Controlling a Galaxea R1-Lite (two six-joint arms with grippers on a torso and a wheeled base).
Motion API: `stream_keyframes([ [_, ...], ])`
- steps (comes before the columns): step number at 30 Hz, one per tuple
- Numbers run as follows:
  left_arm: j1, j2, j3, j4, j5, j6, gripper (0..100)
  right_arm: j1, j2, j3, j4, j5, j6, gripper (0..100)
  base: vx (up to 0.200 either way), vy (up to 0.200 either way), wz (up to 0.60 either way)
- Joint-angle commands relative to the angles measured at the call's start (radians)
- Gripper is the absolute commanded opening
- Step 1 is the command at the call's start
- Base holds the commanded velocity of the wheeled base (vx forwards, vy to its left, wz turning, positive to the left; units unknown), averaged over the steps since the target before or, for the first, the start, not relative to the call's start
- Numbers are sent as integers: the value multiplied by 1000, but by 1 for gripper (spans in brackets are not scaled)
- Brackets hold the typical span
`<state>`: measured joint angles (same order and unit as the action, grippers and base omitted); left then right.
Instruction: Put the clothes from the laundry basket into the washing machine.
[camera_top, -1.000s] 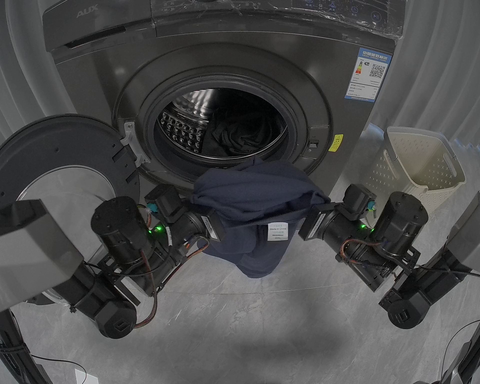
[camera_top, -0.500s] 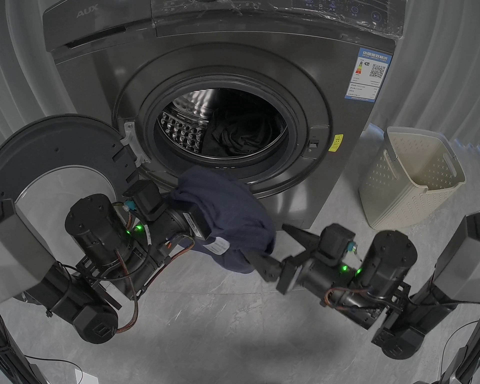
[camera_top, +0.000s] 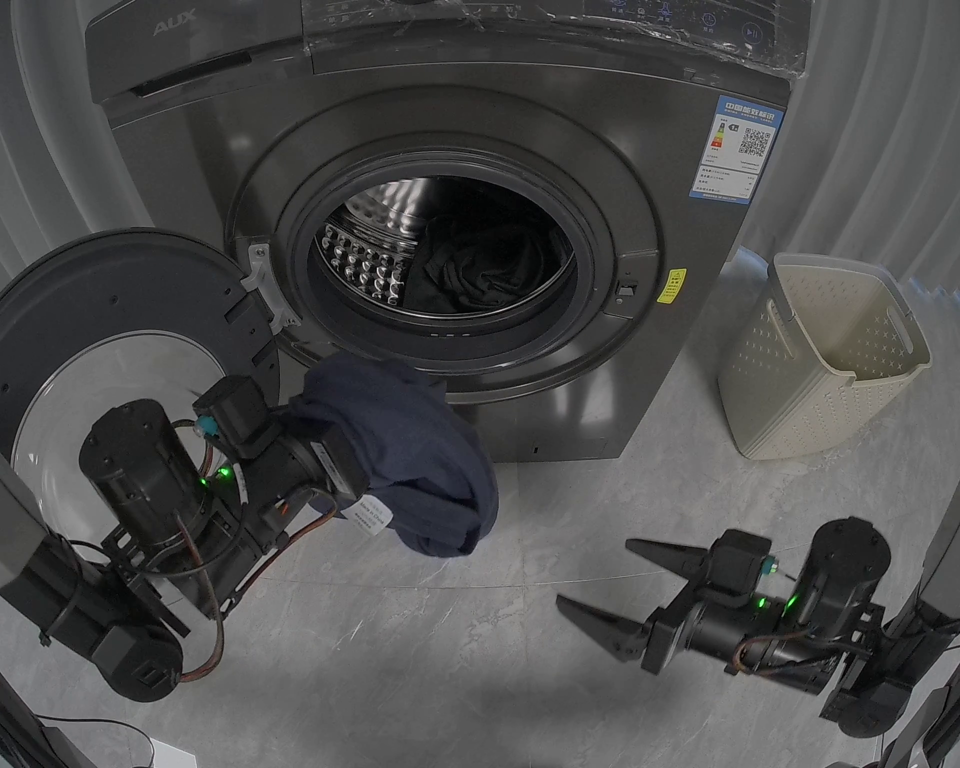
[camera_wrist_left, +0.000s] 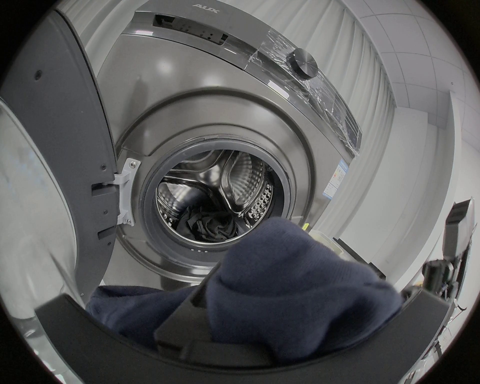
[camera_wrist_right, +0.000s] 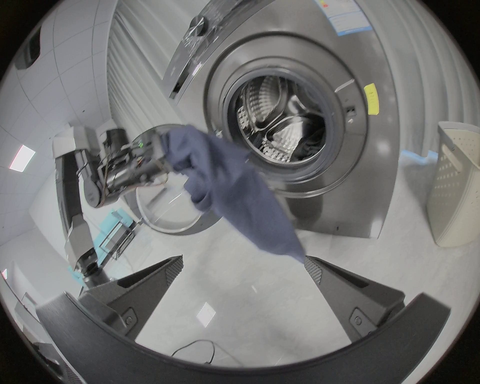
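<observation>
A navy garment with a white label hangs from my left gripper, which is shut on it, low in front of the washing machine and left of its round opening. In the left wrist view the navy garment is draped over the fingers and partly hides them. Dark clothes lie inside the drum. My right gripper is open and holds nothing, low over the floor to the right. In the right wrist view, past that gripper, the garment dangles before the drum.
The machine's door stands swung open to the left, close behind my left arm. A cream laundry basket stands on the floor right of the machine; I see nothing inside it. Bare grey floor lies between the arms.
My right gripper let go of the garment, opened and drew back down to the right. My left arm moved left, and the garment now hangs from it alone.
</observation>
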<state>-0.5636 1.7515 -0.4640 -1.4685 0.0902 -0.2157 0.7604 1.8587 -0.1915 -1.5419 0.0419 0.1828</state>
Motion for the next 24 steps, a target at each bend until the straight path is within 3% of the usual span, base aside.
stream_keyframes([
  [1,-12,-56,114,-1,-9,19,0,-139,-47,-62,0,10,6,100,0,0,0],
  [6,-15,-46,147,10,-9,45,0,-165,-1,-88,0,10,30,100,0,0,0],
  [10,-15,-33,140,17,-9,62,0,-167,17,-121,0,10,47,100,200,0,0],
  [11,-15,-17,120,19,-10,87,0,-167,23,-128,0,6,46,100,200,0,0],
  [13,-12,5,97,27,-10,102,0,-156,27,-114,0,1,40,100,200,0,0],
  [24,-21,72,-2,34,-21,107,0,-125,63,32,0,-11,-17,100,200,0,0],
])
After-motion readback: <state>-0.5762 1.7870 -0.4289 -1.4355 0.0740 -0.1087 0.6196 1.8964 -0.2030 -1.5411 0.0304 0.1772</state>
